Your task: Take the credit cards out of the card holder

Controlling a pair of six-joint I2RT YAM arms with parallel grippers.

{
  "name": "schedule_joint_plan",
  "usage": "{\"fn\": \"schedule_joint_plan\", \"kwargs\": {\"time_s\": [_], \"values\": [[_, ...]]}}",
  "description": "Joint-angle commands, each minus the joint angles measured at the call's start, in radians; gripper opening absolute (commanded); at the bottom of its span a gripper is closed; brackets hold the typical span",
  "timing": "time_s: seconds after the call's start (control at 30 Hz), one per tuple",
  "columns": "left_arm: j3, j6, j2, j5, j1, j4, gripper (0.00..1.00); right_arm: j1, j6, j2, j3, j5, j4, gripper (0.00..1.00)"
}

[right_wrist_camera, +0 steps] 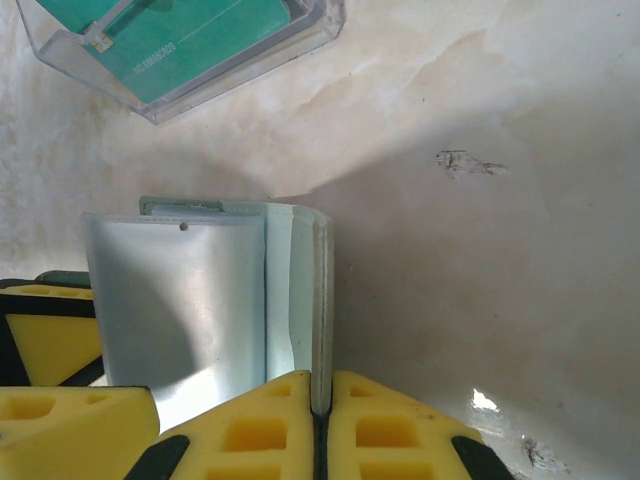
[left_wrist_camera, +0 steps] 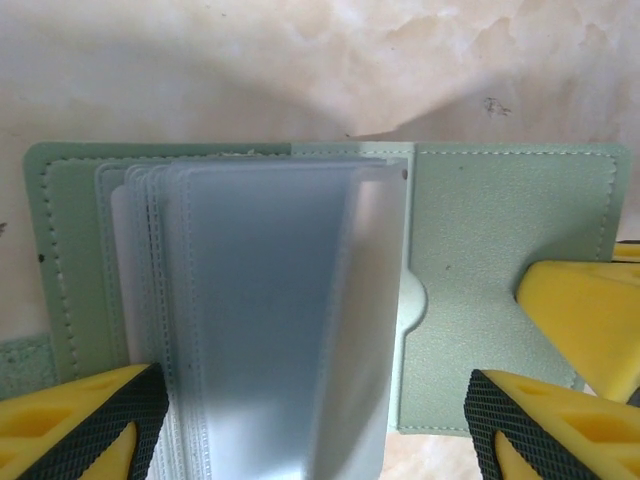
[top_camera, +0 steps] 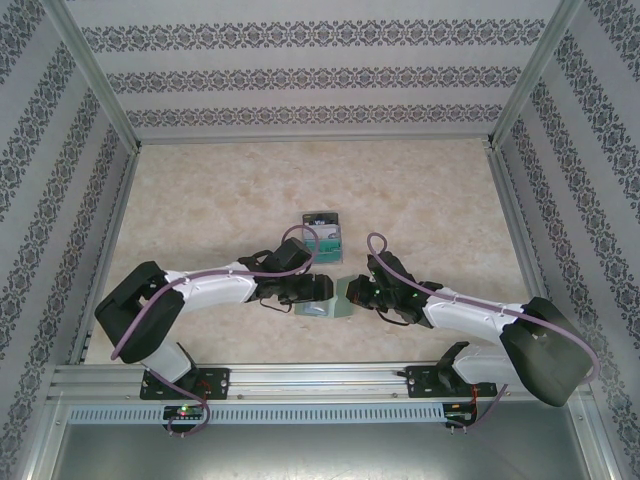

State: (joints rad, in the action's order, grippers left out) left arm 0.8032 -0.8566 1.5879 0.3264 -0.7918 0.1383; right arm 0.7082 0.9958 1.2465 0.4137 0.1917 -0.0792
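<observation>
1 card holder (left_wrist_camera: 500, 250) lies on the marbled table (top_camera: 220, 200) — grey-green, stitched, 2 panels spread flat, frosted sleeves (left_wrist_camera: 270, 300) fanned up. The left gripper (left_wrist_camera: 310, 400) hovers over it, jaws wide, gripping nothing. The right gripper (right_wrist_camera: 320, 400) is pinched tight on the holder's right cover edge. The teal credit cards (right_wrist_camera: 200, 40) sit just behind — 1 stack in 1 clear tray (right_wrist_camera: 240, 82).

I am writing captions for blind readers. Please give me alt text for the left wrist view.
An open grey-green card holder lies on a marbled table, its frosted sleeves fanned over its left half. The left end effector stands open, one finger at each lower corner; the right end effector sits at the holder's right edge.
</observation>
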Motion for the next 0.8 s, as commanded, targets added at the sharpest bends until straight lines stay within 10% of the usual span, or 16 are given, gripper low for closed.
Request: {"fn": "schedule_joint_plan", "kwargs": {"time_s": [0.0,0.77], "values": [[0.009,0.01,0.036,0.053,-0.007,-0.05,0.8,-0.01,-0.018,0.014,-0.002,0.016,0.007,0.0],[0.041,0.03,0.046,0.176,-0.026,-0.148,0.83,-0.017,-0.026,0.06,-0.01,0.028,-0.021,0.0]]}}
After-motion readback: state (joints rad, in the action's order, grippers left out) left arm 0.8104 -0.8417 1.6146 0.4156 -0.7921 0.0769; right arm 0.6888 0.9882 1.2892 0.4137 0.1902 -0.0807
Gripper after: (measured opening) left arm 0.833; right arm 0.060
